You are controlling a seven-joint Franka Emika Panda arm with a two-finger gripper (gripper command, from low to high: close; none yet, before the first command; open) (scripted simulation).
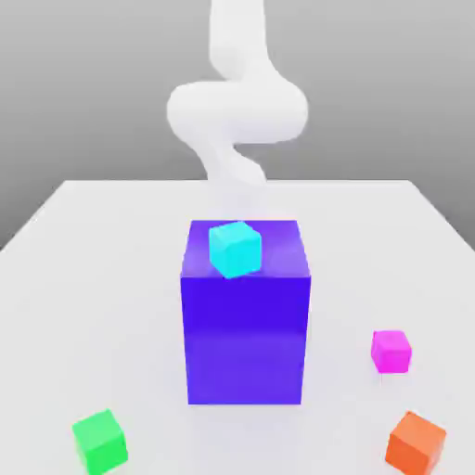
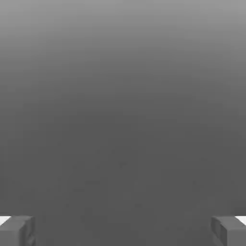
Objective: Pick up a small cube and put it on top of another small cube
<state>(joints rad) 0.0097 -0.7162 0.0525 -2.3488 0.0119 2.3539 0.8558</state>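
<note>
Nearest the hand camera are the two fingers of my pincer (image 2: 123, 233); they stand wide apart, with nothing clamped between them. A plain grey expanse (image 2: 123, 120) lies beyond them; I cannot tell which surface it is. In the exterior view, my white arm (image 1: 237, 111) descends to a pale lower end behind the far top edge of the large blue-violet block (image 1: 246, 339). The block stands upright on the pale table (image 1: 111, 278), on the camera side of my pincer. A cyan cube (image 1: 235, 250) rests tilted on its top face. The small magenta cube (image 1: 391, 352), the task's item, sits on the table toward the exterior view's right of my pincer and closer to that camera, apart from the block. Farther from my pincer, in the same general direction, is the orange cube (image 1: 415, 443). The green cube (image 1: 100, 442) is located toward the exterior view's left of my pincer, also on the camera side.
</note>
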